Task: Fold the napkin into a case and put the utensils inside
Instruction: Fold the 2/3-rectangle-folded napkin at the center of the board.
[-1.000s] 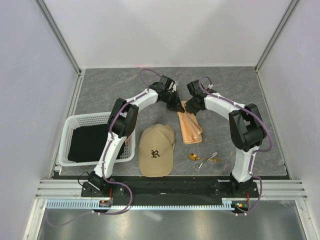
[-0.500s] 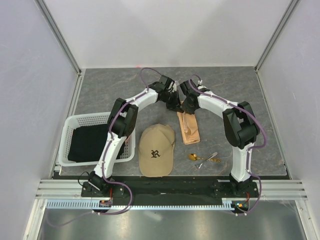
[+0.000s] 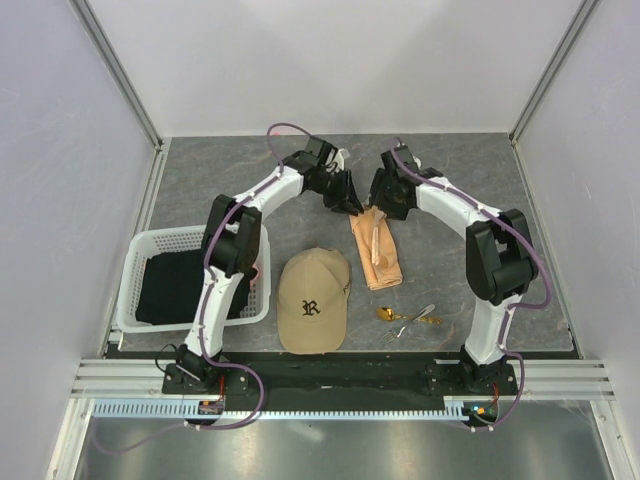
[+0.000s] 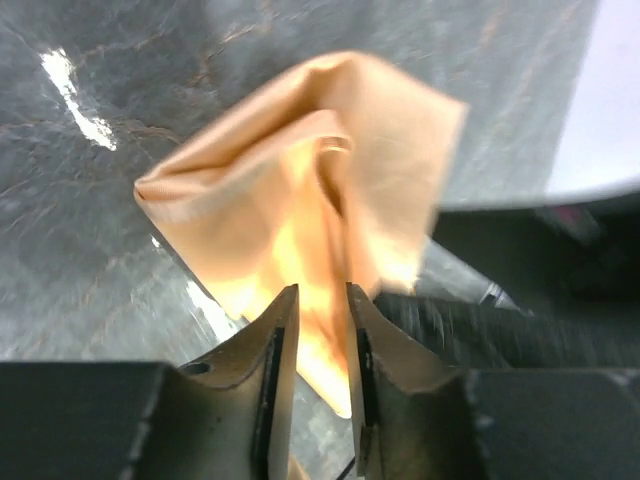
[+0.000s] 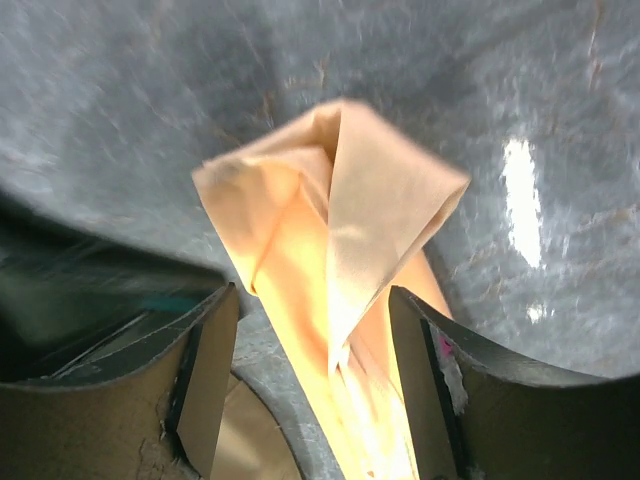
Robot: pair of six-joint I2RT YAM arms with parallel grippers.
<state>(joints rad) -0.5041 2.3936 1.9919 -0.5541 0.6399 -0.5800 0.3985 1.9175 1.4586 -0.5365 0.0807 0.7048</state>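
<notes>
The peach-orange napkin (image 3: 376, 250) lies on the grey table as a narrow folded strip running toward the arms. Its far end shows rumpled and raised in the left wrist view (image 4: 330, 170) and the right wrist view (image 5: 340, 200). My left gripper (image 3: 351, 204) (image 4: 321, 290) hovers at that far end, open by a narrow gap through which the cloth shows. My right gripper (image 3: 384, 210) (image 5: 313, 292) faces it from the right with its jaws wide open on either side of the cloth, not pinching it. The utensils (image 3: 408, 319), a gold spoon and silvery pieces, lie near the front right.
A tan baseball cap (image 3: 313, 300) sits just left of the napkin's near end. A white basket (image 3: 133, 277) holding a black cloth stands at the left. Grey walls close in the table on three sides.
Both grippers went from shut to open and let go of the napkin's far end. The napkin has settled into a straighter, narrower strip. Both arms have shifted slightly.
</notes>
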